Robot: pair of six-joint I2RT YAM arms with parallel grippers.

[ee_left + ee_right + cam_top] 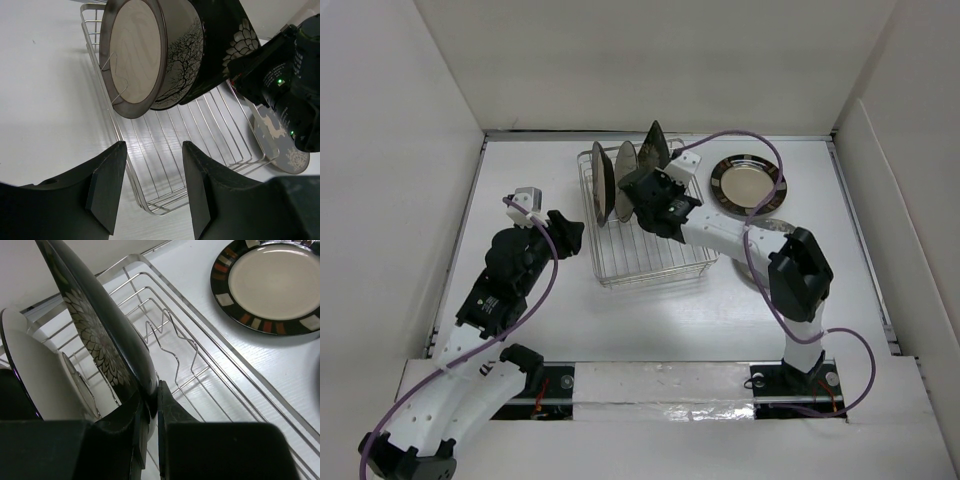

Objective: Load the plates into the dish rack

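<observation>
The silver wire dish rack (pixel 655 255) stands mid-table. Two round plates stand upright in it: a grey-rimmed one with a pale face (pixel 132 55) and behind it the cream plate with dark branches (pixel 182 50). The black square plate with the flower design (pixel 655 150) (pixel 100 325) leans on edge behind them. My right gripper (pixel 154 390) is shut on its lower edge. My left gripper (pixel 152 150) hangs open and empty at the rack's near left corner. The black-rimmed plate with a pale centre (pixel 748 182) lies flat on the table to the right of the rack.
A grey plate with a white deer (pixel 277 142) lies flat beside the rack, partly under my right arm. Bare upright tines (pixel 167 340) stand to the right of the black square plate. White walls (pixel 400 150) enclose the table on three sides.
</observation>
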